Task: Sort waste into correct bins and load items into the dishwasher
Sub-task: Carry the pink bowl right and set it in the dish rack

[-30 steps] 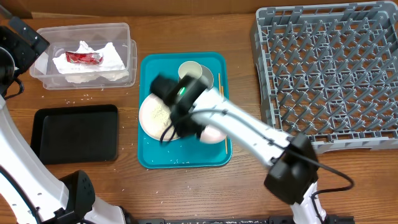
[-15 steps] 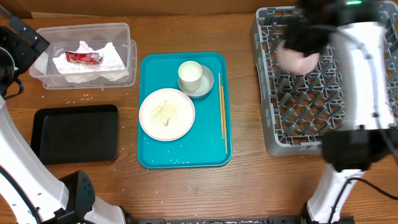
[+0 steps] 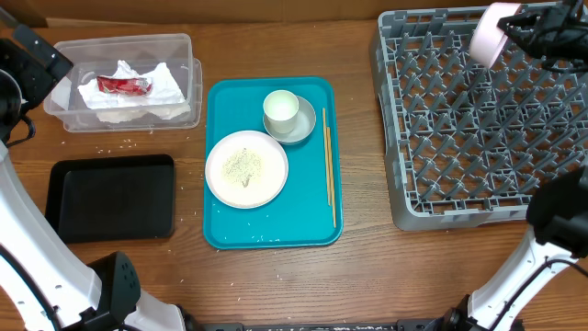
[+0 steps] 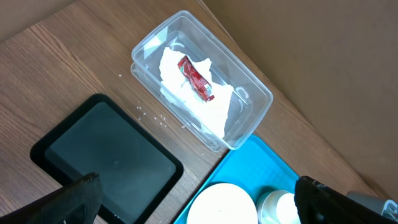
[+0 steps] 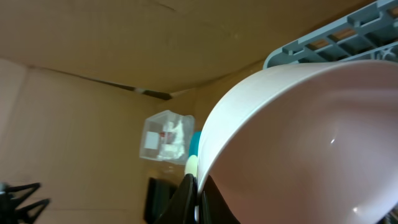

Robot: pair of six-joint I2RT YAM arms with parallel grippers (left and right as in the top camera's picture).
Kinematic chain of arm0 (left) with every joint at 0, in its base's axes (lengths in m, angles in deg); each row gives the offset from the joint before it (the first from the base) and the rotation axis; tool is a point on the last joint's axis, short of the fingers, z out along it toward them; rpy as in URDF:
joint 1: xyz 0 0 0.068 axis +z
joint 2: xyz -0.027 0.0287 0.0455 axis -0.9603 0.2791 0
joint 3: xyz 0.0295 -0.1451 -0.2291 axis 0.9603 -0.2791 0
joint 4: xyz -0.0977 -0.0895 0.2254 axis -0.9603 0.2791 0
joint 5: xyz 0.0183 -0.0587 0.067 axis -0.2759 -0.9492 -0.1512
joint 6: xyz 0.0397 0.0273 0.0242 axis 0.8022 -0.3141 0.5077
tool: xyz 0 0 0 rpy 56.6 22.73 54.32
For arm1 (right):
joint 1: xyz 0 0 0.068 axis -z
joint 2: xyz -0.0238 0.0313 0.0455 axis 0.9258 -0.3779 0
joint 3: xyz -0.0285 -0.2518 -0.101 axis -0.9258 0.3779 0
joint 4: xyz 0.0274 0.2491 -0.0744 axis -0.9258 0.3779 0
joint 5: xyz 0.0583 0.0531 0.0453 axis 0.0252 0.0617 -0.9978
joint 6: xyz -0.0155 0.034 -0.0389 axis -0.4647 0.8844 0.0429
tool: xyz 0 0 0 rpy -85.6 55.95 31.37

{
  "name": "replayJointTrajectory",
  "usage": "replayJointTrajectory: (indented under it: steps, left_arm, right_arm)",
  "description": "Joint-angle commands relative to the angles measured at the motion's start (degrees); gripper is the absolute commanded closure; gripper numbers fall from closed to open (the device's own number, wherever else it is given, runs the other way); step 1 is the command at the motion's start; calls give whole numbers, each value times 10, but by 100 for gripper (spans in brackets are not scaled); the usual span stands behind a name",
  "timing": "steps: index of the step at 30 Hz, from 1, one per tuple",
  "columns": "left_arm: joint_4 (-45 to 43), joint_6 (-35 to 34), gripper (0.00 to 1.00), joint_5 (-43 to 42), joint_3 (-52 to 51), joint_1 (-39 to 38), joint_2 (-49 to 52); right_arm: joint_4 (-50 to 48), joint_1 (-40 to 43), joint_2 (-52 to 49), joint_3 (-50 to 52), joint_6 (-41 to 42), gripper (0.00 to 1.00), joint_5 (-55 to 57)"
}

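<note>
My right gripper [image 3: 511,28] is shut on the rim of a pale-pink bowl [image 3: 485,35], held on edge over the back of the grey dish rack [image 3: 478,119]; the bowl fills the right wrist view [image 5: 305,143]. On the teal tray [image 3: 271,221] lie a white plate [image 3: 246,168] with rice grains, a small white cup [image 3: 281,108] in a saucer-like bowl [image 3: 308,127], and wooden chopsticks [image 3: 329,165]. The clear tub [image 3: 124,81] holds the crumpled napkin [image 3: 138,92] and red wrapper [image 3: 124,85]. My left gripper [image 4: 199,214] is open, high above the left side of the table.
The black tray [image 3: 110,196] lies at the front left. Loose rice grains [image 3: 119,147] are scattered on the wood between tub and black tray. A cardboard wall runs along the table's back edge.
My right arm has lifted the pink bowl off the teal tray and carried it right to the back of the dish rack. The left arm has not moved.
</note>
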Motion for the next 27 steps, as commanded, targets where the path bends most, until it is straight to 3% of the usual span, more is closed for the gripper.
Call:
replayJointTrajectory:
  steps: [1,9,17,19,21,27]
  left_arm:
    - [-1,-4,0,4,-1,-1,-8]
    - [-1,-4,0,4,-1,-1,-8]
    - [-1,-4,0,4,-1,-1,-8]
    - [-1,-4,0,4,-1,-1,-8]
    - [-1,-4,0,4,-1,-1,-8]
    - [-1,-4,0,4,-1,-1,-8]
  right_arm:
    - [-12,3,-42,7,26,96,-75]
    - [-8,21,-110,7,87,96,-10]
    - [-1,54,-111,10,91,96,16]
    - [7,58,-111,10,93,85,28]
    - [25,62,-111,10,95,82,45]
    - [94,85,-101,-9,95,91,98]
